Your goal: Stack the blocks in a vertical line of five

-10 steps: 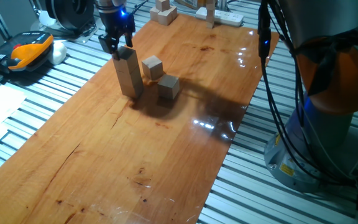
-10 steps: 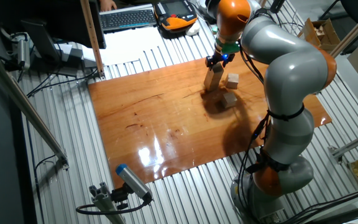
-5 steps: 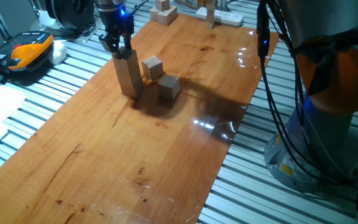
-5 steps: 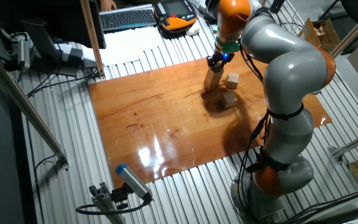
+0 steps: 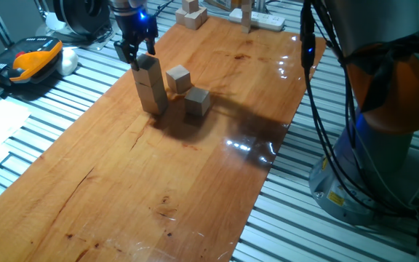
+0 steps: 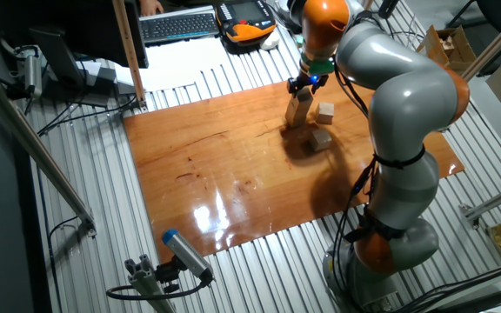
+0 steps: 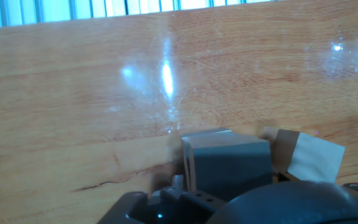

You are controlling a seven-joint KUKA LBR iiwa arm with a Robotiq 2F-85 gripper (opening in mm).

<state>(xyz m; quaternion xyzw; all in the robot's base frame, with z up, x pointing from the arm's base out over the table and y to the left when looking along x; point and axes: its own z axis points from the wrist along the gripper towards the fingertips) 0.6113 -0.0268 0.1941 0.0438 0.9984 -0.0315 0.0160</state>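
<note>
1. Blocks: five small light-tan plain wooden cubes are in play. Three form an upright stack (image 5: 150,86) on the glossy brown wooden tabletop (image 5: 158,182). In one fixed view it stands close to the left long edge, toward the far-left corner.
2. Two loose cubes remain. One (image 5: 178,78) lies just beside the stack on the side away from that edge. The other (image 5: 197,102) lies near it, toward the tabletop centre. They appear to sit apart from each other and from the stack.
3. Tool state: the black two-finger gripper (image 5: 136,52) hangs directly over the top cube (image 5: 146,65). The jaws appear spread wider than the cube, one on each side of its upper edge, and are not clamped on it. The hand view shows the top cube (image 7: 225,163) in shadow directly below, but not the fingertips.
4. Progress, as a judgement: three of five levels are placed and two remain.
5. Hazard: the fingertips are level with the top cube. Any sideways travel before full vertical clearance may clip it and topple the column.
6. Hazard: the nearer loose cube lies close to the stack base. A wide-open descent on it may strike the column.
7. Hazard: each added level tolerates less offset, and an off-centre release may tip the stack.
8. Change from half a second earlier: the gripper then sat at the same height, with the jaws about as wide around the top cube. The stack and both loose cubes are unmoved.
</note>
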